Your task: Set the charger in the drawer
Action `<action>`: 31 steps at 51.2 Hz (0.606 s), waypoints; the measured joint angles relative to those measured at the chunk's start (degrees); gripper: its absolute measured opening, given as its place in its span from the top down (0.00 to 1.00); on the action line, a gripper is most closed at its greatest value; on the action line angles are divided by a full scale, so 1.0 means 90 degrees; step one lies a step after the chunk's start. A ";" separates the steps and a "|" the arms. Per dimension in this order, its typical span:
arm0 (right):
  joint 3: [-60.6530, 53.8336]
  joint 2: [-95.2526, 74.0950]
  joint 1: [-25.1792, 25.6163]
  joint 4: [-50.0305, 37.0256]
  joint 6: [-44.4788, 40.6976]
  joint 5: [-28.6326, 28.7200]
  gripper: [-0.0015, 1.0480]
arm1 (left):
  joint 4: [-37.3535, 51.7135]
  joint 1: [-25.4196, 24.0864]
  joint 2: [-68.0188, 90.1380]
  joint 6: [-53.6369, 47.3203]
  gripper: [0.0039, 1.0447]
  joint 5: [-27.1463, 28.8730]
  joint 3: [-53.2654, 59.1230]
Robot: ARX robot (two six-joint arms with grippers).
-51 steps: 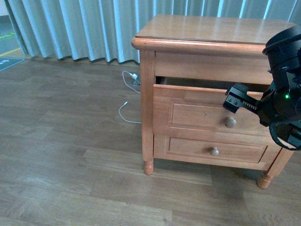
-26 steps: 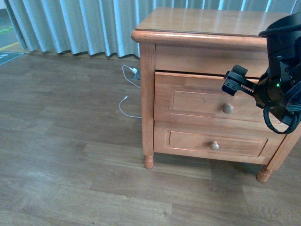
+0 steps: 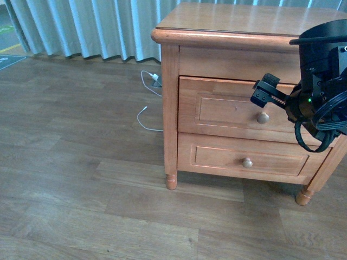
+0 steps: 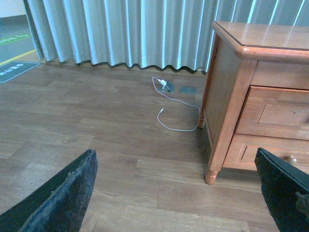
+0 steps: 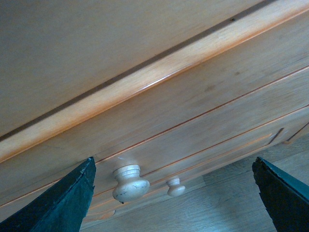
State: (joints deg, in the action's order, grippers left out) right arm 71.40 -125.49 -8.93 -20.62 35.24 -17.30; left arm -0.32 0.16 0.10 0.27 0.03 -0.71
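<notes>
Closing stage of the task, by the look of it. Left gripper (image 4: 174, 159) idle and well away from the furniture, dark fingers spread wide with nothing but bare floor between them. Further right, taller honey-brown wooden drawer with recessed panel front (image 3: 227, 108), apparently pushed in flush or very nearly so, only a thin dark seam under the top rail. Round pale wooden knob (image 3: 263, 117) untouched. Right gripper (image 3: 265, 91) hovering just in front of the drawer's upper edge, above the knob; in its wrist view the fingers set wide apart, holding nothing. Small white charger in sight near the curtain, plugged into the floor socket; contents of the shut drawer impossible to confirm. Next move, as a judgement: a last gentle press on the drawer front if any gap remains, otherwise a straight retreat clear of the knob. Then the room, left to right: green floor marking with a yellow stripe (image 4: 14, 72) at the far edge; pale grey-green pleated curtain (image 3: 81, 27) reaching the floor; grey-brown wood-plank floor (image 3: 81, 179); thin white cable (image 3: 142, 116) looping from the small charger near the curtain toward the furniture; honey-brown wooden nightstand on turned feet (image 3: 227, 24), smooth top; below the taller drawer, shallower drawer (image 3: 217, 157) with a smaller pale knob (image 3: 247, 162), closed.
</notes>
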 joint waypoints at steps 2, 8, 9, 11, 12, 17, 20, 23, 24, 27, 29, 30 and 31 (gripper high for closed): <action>0.0027 -0.0024 0.0000 0.0000 0.0005 -0.0007 0.08 | 0.0000 0.0000 0.0000 0.0000 0.05 0.0000 0.0000; 0.0109 -0.0080 0.0000 0.0010 0.0019 -0.0024 0.08 | 0.0000 0.0000 0.0000 0.0000 0.05 0.0000 -0.0002; 0.0121 -0.0085 0.0000 0.0019 0.0017 -0.0027 0.08 | 0.0000 0.0000 0.0000 0.0000 0.05 0.0000 0.0000; 0.0138 -0.0100 0.0000 0.0029 0.0019 -0.0027 0.08 | 0.0000 0.0000 0.0000 0.0000 0.05 0.0000 -0.0002; 0.0148 -0.0107 0.0000 0.0036 0.0019 -0.0027 0.08 | 0.0000 0.0000 0.0000 0.0000 0.05 0.0000 -0.0002; 0.0192 -0.0143 0.0000 0.0053 0.0019 -0.0017 0.08 | 0.0000 0.0000 0.0000 -0.0002 0.05 0.0000 0.0000; 0.0209 -0.0170 -0.0002 0.0053 0.0017 0.0010 0.08 | 0.0000 0.0000 0.0000 0.0000 0.05 0.0000 0.0000; 0.0209 -0.0170 0.0000 0.0053 0.0017 0.0036 0.08 | 0.0000 0.0000 0.0000 0.0000 0.05 0.0000 0.0000; 0.0209 -0.0170 0.0002 0.0053 0.0017 0.0049 0.08 | 0.0000 0.0000 0.0000 0.0000 0.05 0.0000 -0.0002; 0.0189 -0.0168 0.0007 0.0053 0.0017 0.0066 0.08 | 0.0000 0.0000 0.0000 0.0000 0.05 0.0000 0.0000; 0.0153 -0.0160 0.0015 0.0041 0.0017 0.0090 0.08 | 0.0000 0.0000 0.0000 0.0000 0.05 0.0000 -0.0002; 0.0121 -0.0141 0.0017 0.0017 0.0017 0.0109 0.08 | 0.0000 0.0000 0.0000 0.0000 0.05 0.0000 0.0000; 0.0080 -0.0121 0.0022 -0.0010 0.0019 0.0134 0.08 | 0.0000 0.0000 0.0000 0.0000 0.05 0.0000 0.0000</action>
State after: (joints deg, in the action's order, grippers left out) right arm 72.12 -126.58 -8.73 -20.71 35.42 -16.10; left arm -0.32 0.16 0.10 0.27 0.03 -0.71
